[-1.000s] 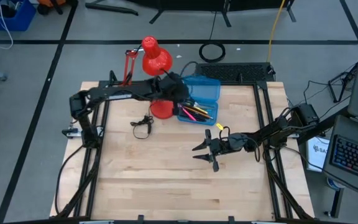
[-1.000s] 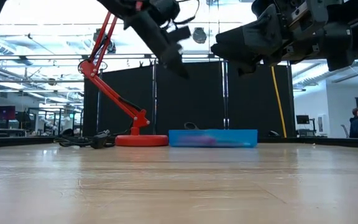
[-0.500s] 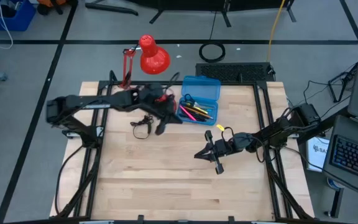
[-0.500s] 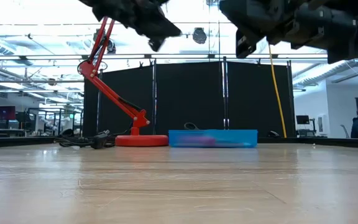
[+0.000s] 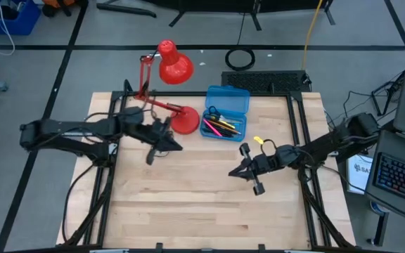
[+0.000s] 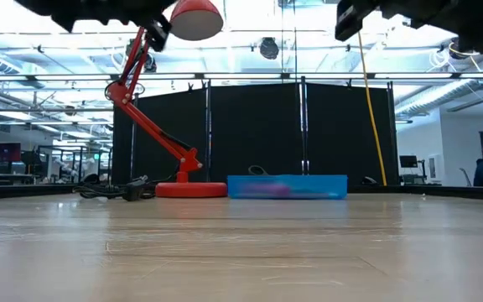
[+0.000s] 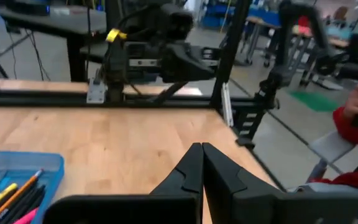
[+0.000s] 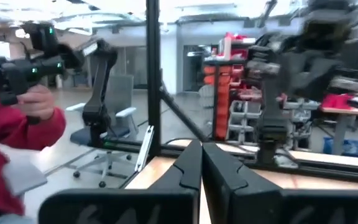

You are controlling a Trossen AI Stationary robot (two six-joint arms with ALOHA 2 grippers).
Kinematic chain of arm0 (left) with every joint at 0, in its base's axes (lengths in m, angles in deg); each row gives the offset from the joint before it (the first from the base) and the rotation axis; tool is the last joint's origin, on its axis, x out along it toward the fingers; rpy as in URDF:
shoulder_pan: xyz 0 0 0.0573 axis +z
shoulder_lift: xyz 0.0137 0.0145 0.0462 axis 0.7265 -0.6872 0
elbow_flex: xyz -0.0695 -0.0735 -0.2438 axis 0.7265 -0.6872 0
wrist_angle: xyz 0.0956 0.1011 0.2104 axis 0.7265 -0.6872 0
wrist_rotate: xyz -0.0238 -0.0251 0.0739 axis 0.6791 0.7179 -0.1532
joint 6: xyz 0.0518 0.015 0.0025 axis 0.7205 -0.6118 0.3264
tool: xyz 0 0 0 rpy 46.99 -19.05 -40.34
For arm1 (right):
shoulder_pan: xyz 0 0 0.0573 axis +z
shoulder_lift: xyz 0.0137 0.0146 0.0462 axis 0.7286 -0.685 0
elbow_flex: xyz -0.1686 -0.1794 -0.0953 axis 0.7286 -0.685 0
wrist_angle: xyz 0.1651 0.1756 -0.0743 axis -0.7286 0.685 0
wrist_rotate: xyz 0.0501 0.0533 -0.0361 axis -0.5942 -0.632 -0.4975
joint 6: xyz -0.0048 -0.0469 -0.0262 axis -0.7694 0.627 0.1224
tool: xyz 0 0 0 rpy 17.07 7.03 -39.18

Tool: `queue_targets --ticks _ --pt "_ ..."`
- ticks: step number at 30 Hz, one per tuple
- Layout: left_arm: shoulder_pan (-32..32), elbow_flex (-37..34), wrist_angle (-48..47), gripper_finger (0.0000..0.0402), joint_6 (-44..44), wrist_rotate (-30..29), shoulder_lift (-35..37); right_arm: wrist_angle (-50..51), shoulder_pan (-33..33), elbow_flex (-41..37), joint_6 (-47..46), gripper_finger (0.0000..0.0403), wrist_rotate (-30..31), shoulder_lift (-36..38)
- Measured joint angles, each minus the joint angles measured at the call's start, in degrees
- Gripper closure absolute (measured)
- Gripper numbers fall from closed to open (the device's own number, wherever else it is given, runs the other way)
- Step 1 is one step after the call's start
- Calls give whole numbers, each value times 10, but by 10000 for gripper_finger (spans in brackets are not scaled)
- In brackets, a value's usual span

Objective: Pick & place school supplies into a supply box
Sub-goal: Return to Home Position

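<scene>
Left gripper (image 5: 173,145) fingers together, empty; box (image 5: 232,102) ahead-right. Right gripper (image 5: 236,173) also together; box ahead-left, equally near.

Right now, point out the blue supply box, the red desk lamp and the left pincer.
blue supply box (image 5: 234,100): high view, open lid.
red desk lamp (image 5: 176,68): high view, shade.
left pincer (image 7: 201,149): left wrist view, between closed tips.

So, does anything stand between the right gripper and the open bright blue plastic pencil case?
Nothing visible does. In the high view, only bare wooden table lies between the right gripper and the bright blue plastic pencil case. The red desk lamp stands on the case's other side.
</scene>
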Motion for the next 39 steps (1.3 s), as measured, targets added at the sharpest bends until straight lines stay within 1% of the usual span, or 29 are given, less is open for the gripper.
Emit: queue_targets --ticks 5,8,13,16,19,23,26,31,35,39 --pt "0 -46 -2 393 -8 -8 83 -4 0 -33 18 403 55 65" --pt "0 -72 -2 398 -15 -10 131 -12 -6 -68 18 403 58 111" --pt "2 -112 -2 393 -33 -15 196 -50 -9 -137 5 403 57 186" --pt "1 -131 -1 398 -36 -14 232 -74 -9 -177 4 403 56 219" --pt "2 -152 -4 392 -36 -10 267 -100 -9 -210 4 403 56 245" --pt "2 -184 -9 387 -33 1 312 -127 -9 -244 4 403 58 269" --pt "2 -211 -10 397 -34 -2 345 -140 -9 -262 5 403 58 285" --pt "2 -249 -14 388 -30 -7 398 -132 -9 -265 13 403 56 295" --pt "2 -268 -72 392 -1 -11 440 -81 -9 -265 35 403 65 296" --pt "2 -288 -104 395 24 -19 475 -42 -9 -266 31 403 104 296"
